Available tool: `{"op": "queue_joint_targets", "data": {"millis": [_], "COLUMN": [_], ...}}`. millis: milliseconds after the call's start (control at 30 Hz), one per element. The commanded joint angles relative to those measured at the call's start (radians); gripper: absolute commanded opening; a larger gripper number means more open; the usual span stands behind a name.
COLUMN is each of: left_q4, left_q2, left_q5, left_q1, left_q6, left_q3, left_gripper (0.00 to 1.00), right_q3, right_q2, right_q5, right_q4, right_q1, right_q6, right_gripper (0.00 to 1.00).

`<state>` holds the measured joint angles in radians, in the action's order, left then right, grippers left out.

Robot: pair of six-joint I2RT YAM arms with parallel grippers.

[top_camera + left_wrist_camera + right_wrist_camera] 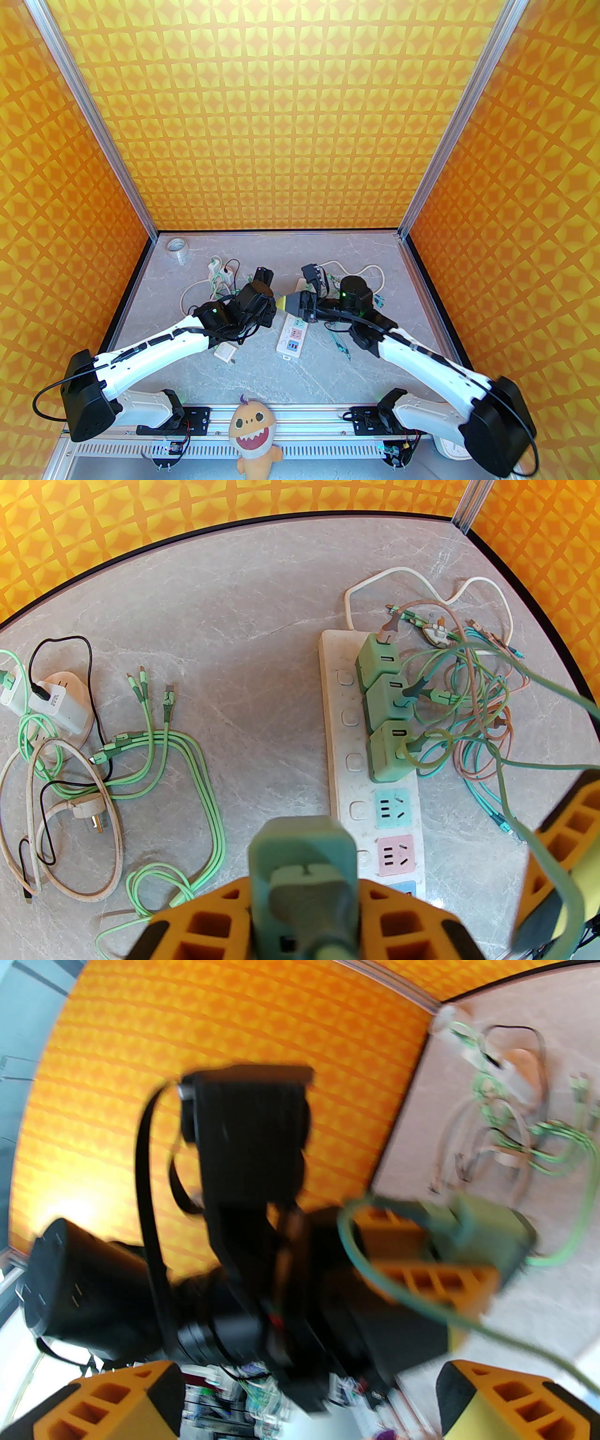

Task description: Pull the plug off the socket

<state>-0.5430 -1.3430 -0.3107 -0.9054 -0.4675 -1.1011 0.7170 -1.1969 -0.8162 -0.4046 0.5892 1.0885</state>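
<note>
Green plug [300, 850] clamped in left claw [304, 902], seemingly off socket [337, 742]; right claw [302, 1382] spread wide, empty; cord [504, 780] to be kept unsnagged.

Matt grey marble-look tabletop [234, 620], long white speckled smooth plastic power strip [335, 761], matt sage-green plastic plug cube [300, 841], light green braided cloth cables [212, 798], brushed aluminium frame posts [94, 117].

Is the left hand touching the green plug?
Touching. The left wrist view shows the green plug wedged between the left hand's two orange fingers, pressed against both.
</note>
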Motion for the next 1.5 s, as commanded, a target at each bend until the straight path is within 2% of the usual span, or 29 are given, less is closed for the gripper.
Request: {"op": "queue_joint_targets", "data": {"millis": [0,67,167,233,300,400,500,700,767,1133,1267,1467], "left_q4": [0.012,0.013,0.014,0.011,0.006,-0.009,-0.023,-0.065,-0.092,-0.275,-0.291,-0.262], "left_q2": [0.035,0.038,0.039,0.042,0.051,0.071,0.091,0.121,0.128,0.171,0.218,0.277], "left_q5": [-0.008,-0.008,-0.008,-0.008,-0.008,-0.008,-0.007,-0.008,-0.008,-0.008,-0.008,0.01], "left_q1": [0.014,0.018,0.02,0.02,0.02,0.022,0.022,0.018,0.018,0.017,0.017,0.004], "left_q6": [-0.007,-0.009,-0.009,-0.008,-0.009,-0.003,0.002,0.007,0.012,0.054,0.048,-0.005], "left_q3": [0.02,0.024,0.023,0.024,0.022,0.008,-0.016,-0.086,-0.127,-0.402,-0.4,-0.298], "left_gripper": [0.14,0.14,0.14,0.14,0.14,0.14,0.14,0.13,0.12,0.12,0.12,0.11], "right_q3": [0.001,0.025,0.059,0.09,0.135,0.207,0.233,0.217,0.208,0.176,0.171,0.148], "right_q2": [-0.04,-0.062,-0.072,-0.052,0.004,0.088,0.152,0.192,0.183,0.131,0.097,0.058], "right_q5": [-0.055,-0.057,-0.053,-0.044,0.031,0.238,0.42,0.556,0.603,0.652,0.648,0.649], "right_q4": [-0.365,-0.404,-0.349,-0.209,0.065,0.439,0.627,0.765,0.794,0.808,0.809,0.815], "right_q1": [0.019,0.028,0.032,0.031,0.028,0.011,-0.038,-0.167,-0.18,-0.205,-0.211,-0.212], "right_q6": [0.208,0.251,0.223,0.123,-0.053,-0.292,-0.39,-0.431,-0.455,-0.528,-0.549,-0.579], "right_gripper": [0.95,0.96,0.95,0.94,0.94,0.96,0.98,0.98,0.99,0.98,0.98,0.98]}}
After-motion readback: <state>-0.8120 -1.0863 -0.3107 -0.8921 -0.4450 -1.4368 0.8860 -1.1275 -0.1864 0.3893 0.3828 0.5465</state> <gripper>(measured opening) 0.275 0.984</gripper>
